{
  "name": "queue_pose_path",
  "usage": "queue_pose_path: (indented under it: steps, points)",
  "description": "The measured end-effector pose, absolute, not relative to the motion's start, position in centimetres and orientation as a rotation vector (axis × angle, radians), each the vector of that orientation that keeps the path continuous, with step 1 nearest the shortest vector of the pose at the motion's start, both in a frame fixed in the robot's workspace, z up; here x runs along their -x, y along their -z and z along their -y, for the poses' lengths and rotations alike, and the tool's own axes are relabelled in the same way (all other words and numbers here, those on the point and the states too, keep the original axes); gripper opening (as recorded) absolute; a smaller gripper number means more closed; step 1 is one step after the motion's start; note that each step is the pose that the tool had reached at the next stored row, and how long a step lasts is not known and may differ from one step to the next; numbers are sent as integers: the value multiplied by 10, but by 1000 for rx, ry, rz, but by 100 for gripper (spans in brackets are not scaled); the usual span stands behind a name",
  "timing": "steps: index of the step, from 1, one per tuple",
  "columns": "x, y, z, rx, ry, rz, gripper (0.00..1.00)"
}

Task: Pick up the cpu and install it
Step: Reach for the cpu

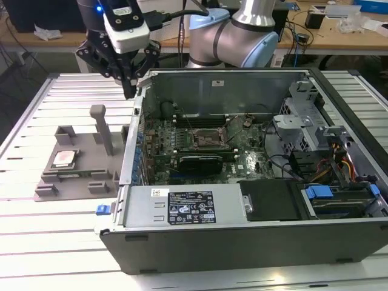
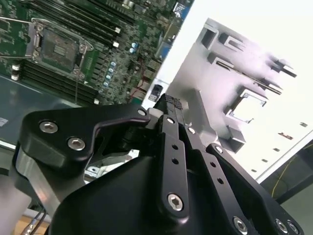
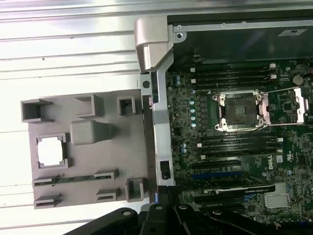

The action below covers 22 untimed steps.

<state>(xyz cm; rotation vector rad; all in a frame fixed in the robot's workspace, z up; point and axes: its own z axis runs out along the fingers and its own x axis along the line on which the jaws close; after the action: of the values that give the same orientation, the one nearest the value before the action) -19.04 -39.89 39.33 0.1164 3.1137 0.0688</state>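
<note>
The table [image 1: 54, 242] has a top of pale metal slats, and they run from the exterior view's left to its right. Two things lie directly on it. A grey tray [image 1: 85, 165] lies flat toward the exterior view's left. An open case [image 1: 254, 245] lies on its side just beside the tray, toward the exterior view's right. In the first wrist view the tray [image 3: 98, 161] seems to touch the case wall [image 3: 157, 122], but the seam is in shadow.
</note>
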Motion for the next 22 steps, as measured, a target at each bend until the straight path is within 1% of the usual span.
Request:
queue_pose_path:
  steps: [22]
  points:
    - [234,-393,399,-117,-69,-3114,11]
